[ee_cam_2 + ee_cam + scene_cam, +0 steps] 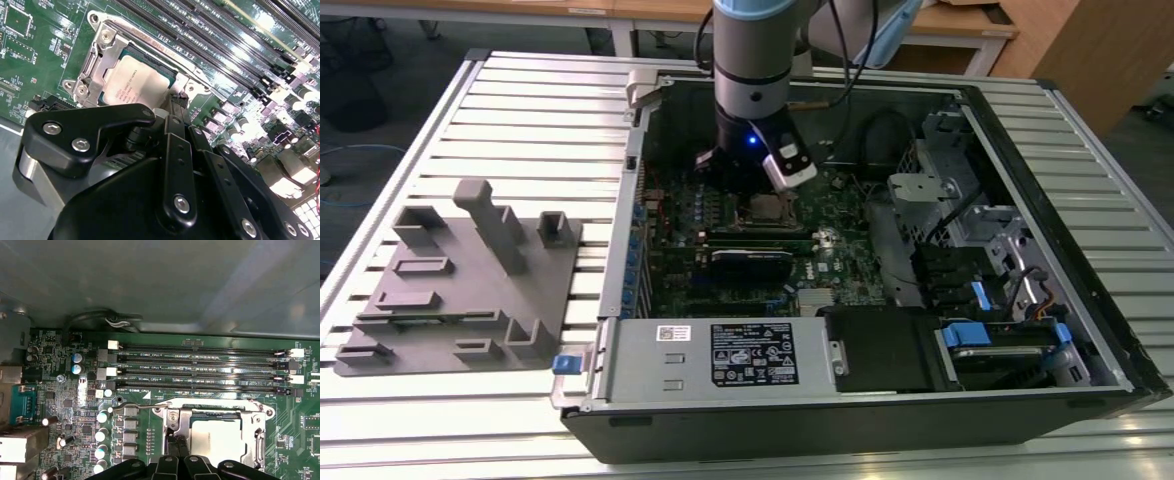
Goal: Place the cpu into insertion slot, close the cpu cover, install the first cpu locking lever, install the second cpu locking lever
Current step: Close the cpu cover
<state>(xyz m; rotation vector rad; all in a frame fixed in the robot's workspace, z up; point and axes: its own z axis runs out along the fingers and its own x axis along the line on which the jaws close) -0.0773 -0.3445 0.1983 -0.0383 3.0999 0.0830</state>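
A: Claw state?
B: Claw point(176, 102) fingers pressed together, tips at the socket edge, touching or just beside the cpu cover point(215, 414). Cannot tell if anything thin sits between them.
A: Cpu?
B: Cpu point(132, 80) seated in the insertion slot point(150, 55); cover lies flat over it, silver top showing through the window.
A: Farther out?
B: Thin wire lever point(135, 406) beside the socket, long memory slots point(200, 372) past it. Open computer case point(1067, 150) rests on the slatted surface point(520, 110).

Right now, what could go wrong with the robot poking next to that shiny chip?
The pincer sits right at the edge of the cpu cover; a slip might scrape the green motherboard or knock the small capacitors nearby. Pushing crookedly could also bend the cover over the cpu.
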